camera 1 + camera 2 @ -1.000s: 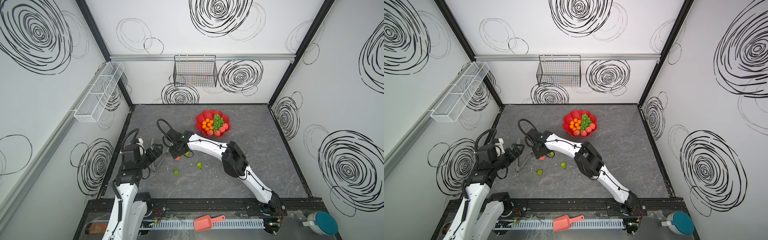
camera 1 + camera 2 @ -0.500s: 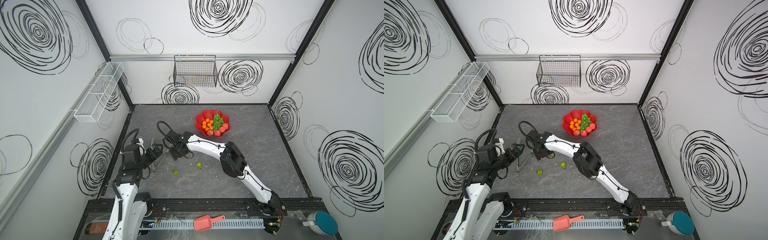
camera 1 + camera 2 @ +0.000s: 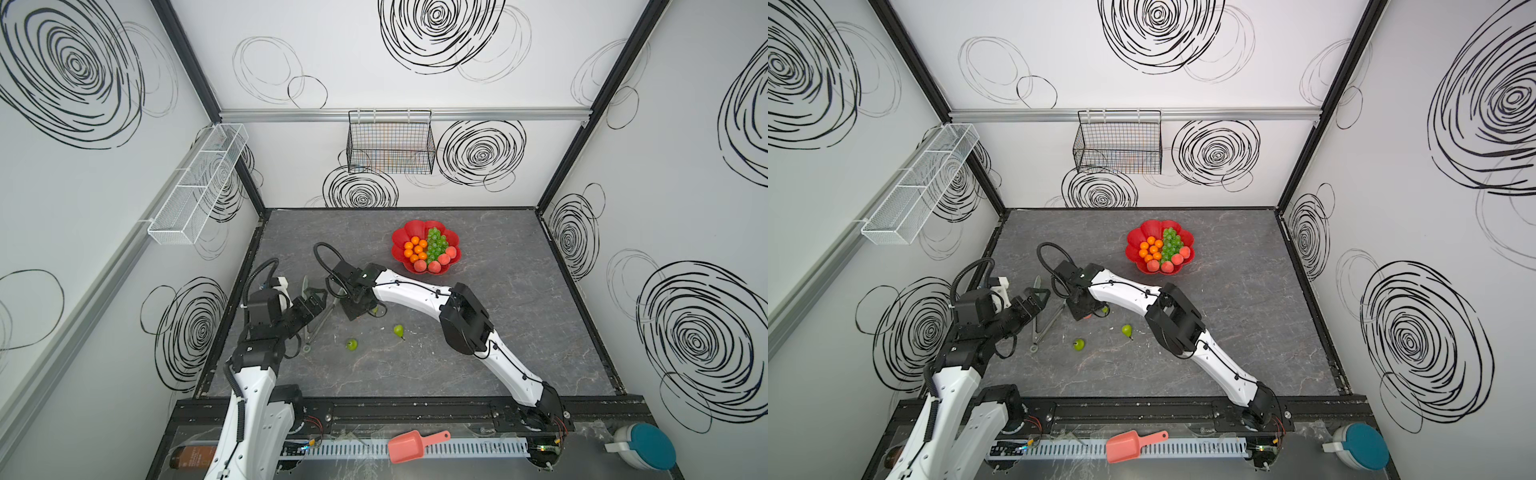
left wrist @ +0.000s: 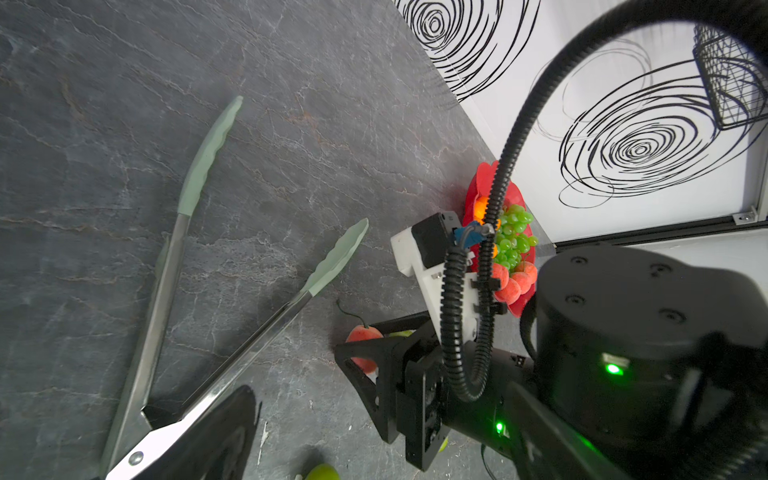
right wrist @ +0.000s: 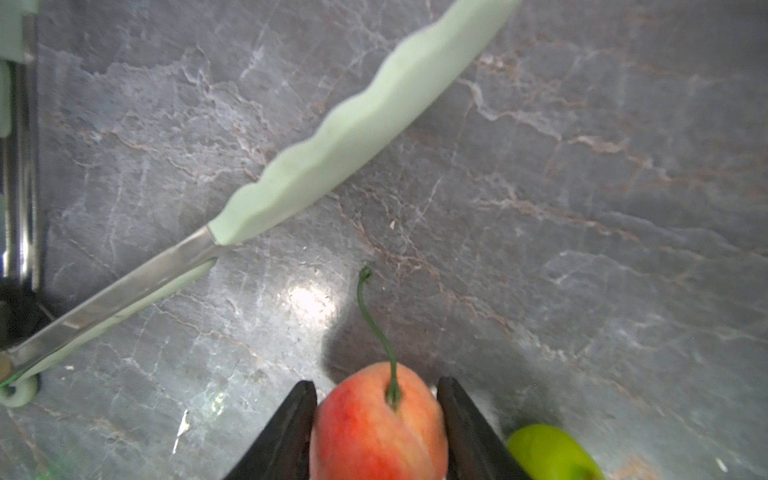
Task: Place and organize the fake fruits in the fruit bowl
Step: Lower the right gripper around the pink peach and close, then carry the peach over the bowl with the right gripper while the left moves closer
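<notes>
Little is changing from a second ago: the right gripper (image 5: 376, 382) is still crouching over the peach (image 5: 374, 428), settling slightly closer around it, while the left arm and the loose pears are staying put. The two black wedge-shaped fingers (image 5: 286, 436) are pressing the smooth, pink-red peach between them, and its thin curved green stem is pointing out past the fingertips. One glossy green pear (image 5: 548, 449) is lying just outside one finger. Ahead of the fingertips the tongs (image 5: 340, 133), steel arms with matte wavy mint tips, are lying spread on the grey veined table (image 3: 498, 332). Two more pears (image 3: 398, 330) are lying near, apart from the fingers. Well apart from them the scalloped red fruit bowl (image 3: 415, 228) is holding four peaches (image 3: 434, 267), about seven round oranges (image 3: 414, 248) and one bunch of translucent grapes (image 3: 435, 243). The left gripper (image 3: 316, 296) is hovering over the tongs; whether it is open or closed cannot be told.
</notes>
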Robot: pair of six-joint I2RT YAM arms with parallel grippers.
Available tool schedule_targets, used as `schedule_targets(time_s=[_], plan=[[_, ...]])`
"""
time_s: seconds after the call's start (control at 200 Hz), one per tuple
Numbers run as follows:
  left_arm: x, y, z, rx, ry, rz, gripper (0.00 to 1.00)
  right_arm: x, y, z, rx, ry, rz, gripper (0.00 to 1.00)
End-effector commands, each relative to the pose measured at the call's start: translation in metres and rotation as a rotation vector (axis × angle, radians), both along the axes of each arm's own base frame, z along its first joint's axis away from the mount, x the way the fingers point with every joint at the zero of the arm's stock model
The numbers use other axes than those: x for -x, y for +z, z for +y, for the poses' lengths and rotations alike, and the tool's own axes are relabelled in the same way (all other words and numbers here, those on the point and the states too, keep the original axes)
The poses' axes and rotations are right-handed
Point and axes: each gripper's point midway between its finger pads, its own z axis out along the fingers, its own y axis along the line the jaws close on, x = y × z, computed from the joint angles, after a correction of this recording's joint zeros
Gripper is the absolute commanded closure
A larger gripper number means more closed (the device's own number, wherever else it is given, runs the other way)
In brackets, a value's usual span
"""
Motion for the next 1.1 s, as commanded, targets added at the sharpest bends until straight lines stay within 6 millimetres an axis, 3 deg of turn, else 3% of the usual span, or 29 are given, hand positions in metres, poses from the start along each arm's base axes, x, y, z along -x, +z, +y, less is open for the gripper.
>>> schedule_targets(time_s=[0.0,0.295,0.6,0.855,1.096], plan=[[-0.006,0.009,-0.001,0.002,-0.020,-0.058,0.04,0.003,0.010,0.001,-0.005,-0.006,0.009,0.51],[-0.009,0.017,-0.017,0.012,-0.082,-0.099,0.04,-0.010,0.042,0.001,-0.088,-0.036,0.005,0.52],[-0.015,0.033,-0.067,0.014,-0.222,-0.167,0.04,-0.032,0.084,-0.021,-0.167,-0.093,-0.014,0.53],[-0.019,0.038,-0.115,0.016,-0.315,-0.187,0.04,-0.063,0.111,-0.074,-0.197,-0.196,-0.053,0.53],[-0.022,0.040,-0.165,0.008,-0.417,-0.199,0.04,-0.090,0.116,-0.142,-0.191,-0.308,-0.069,0.53]])
